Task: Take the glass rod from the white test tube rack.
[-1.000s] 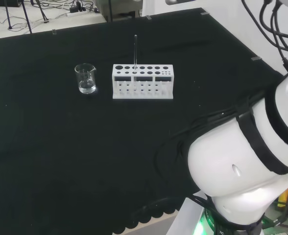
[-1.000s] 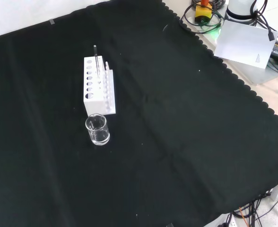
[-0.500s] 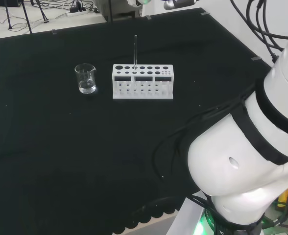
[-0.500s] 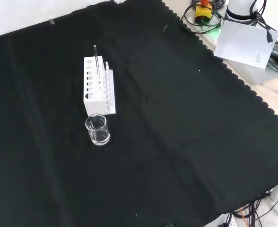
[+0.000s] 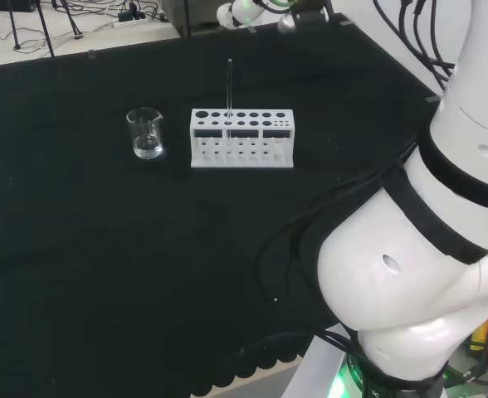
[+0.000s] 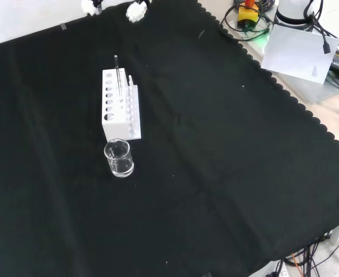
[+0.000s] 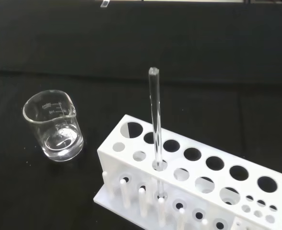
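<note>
The glass rod (image 7: pixel 155 125) stands upright in the white test tube rack (image 7: pixel 193 182), in one of the smaller holes near the end that faces the beaker (image 7: pixel 53 126), so nothing of the taking is done yet. My hand (image 5: pixel 246 12) is well apart from it: in the head view white fingertips show at the far edge of the black cloth (image 5: pixel 103 249), beyond the rack, and in the front view they sit at the top of the picture, above the rack. I see only the rounded tips, so I cannot tell whether my fingers are spread or curled. I judge that I am in the approach. Reaching the rod, closing on it and lifting it straight out are all left to do.

The rod is a thin, clear, straight stick with a flat-cut top, and it rises well above the rack's upper plate, which leaves plenty of bare length to take hold of. It looks smooth and slippery, and being so slim it could tilt or bind in its hole if I pull it off the vertical. The rack is matte white plastic, a long box with a row of large round holes, a row of smaller ones, and short pegs along a low ledge at the front. It looks light enough to shift if the rod drags on it. The beaker stands just beside the rack's end, clear glass with a pouring lip and printed marks. The cloth on the bench is dull black with a scalloped edge.
</note>
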Robot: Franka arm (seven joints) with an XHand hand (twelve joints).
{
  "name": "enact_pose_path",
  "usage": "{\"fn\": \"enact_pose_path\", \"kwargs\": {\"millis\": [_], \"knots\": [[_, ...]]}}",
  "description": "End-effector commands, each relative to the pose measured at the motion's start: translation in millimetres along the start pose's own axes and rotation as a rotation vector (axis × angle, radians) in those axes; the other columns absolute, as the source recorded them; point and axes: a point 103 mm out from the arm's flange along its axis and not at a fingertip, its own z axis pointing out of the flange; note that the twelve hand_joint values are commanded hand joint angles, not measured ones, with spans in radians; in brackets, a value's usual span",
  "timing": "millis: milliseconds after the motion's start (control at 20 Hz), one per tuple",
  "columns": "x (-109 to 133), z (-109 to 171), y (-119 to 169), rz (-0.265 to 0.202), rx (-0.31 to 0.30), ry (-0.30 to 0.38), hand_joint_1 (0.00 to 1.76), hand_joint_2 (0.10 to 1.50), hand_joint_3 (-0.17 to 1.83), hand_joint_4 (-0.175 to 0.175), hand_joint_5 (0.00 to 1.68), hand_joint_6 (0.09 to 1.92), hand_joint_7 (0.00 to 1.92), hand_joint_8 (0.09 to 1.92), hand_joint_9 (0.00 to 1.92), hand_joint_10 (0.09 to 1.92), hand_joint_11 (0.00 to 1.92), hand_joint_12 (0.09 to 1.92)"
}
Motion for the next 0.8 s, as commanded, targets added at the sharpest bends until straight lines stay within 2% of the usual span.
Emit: {"fn": "enact_pose_path", "kwargs": {"millis": [50,500,800], "knots": [[-5.2,26.8,13.7,-0.024,0.007,0.016,0.59,0.89,0.55,-0.146,0.27,0.09,0.31,0.89,0.59,0.87,0.09,1.42],[1.8,53.3,21.8,-0.049,0.021,-0.008,0.60,0.88,0.55,-0.154,0.34,0.09,0.35,0.89,0.64,0.86,0.13,1.41],[2.6,73.0,26.9,-0.044,0.038,0.010,0.59,0.89,0.55,-0.158,0.36,0.09,0.38,0.90,0.67,0.86,0.15,1.41]]}}
